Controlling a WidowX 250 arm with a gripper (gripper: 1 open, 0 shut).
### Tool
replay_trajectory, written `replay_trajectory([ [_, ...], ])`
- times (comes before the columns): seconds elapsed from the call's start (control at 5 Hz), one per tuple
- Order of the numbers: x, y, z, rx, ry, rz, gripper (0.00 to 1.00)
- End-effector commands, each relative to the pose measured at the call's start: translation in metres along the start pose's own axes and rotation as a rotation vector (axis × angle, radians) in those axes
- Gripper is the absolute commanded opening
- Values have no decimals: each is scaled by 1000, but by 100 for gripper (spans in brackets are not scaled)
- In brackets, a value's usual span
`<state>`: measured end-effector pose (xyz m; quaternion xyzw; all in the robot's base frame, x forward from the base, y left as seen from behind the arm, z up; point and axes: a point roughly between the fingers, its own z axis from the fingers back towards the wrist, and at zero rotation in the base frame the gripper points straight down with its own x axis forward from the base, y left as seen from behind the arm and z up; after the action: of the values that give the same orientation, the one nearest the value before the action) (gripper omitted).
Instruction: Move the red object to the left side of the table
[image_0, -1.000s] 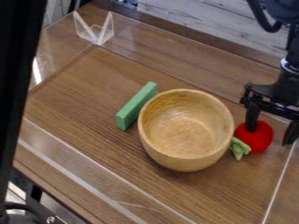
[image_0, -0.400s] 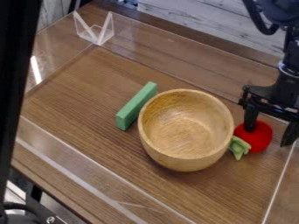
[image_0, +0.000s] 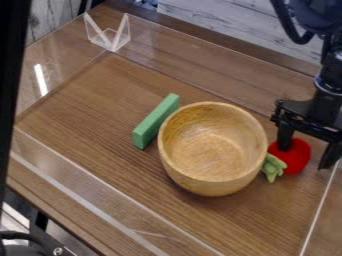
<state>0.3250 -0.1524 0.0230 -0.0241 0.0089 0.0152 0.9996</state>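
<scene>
The red object (image_0: 290, 158), a small round toy fruit with a green leafy stub at its lower left, lies on the table (image_0: 94, 110) at the right, just beside the wooden bowl. My gripper (image_0: 307, 142) points straight down over it, open, with one black finger (image_0: 285, 128) on the fruit's left and the other on its right. The fingers straddle the fruit's upper part; whether they touch it I cannot tell. The arm rises out of view at the top right.
A large wooden bowl (image_0: 211, 147) stands in the middle, touching or nearly touching the fruit. A flat green block (image_0: 156, 120) lies to the bowl's left. A clear acrylic stand (image_0: 107, 32) sits at the far left corner. Low clear walls border the tabletop.
</scene>
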Motion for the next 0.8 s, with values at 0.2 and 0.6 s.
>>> replay_trajectory([
  [0.2, -2, -12, 16, -5, -36, -86, 100],
  [0.6, 6, -15, 38, 0, -63, 90, 100],
])
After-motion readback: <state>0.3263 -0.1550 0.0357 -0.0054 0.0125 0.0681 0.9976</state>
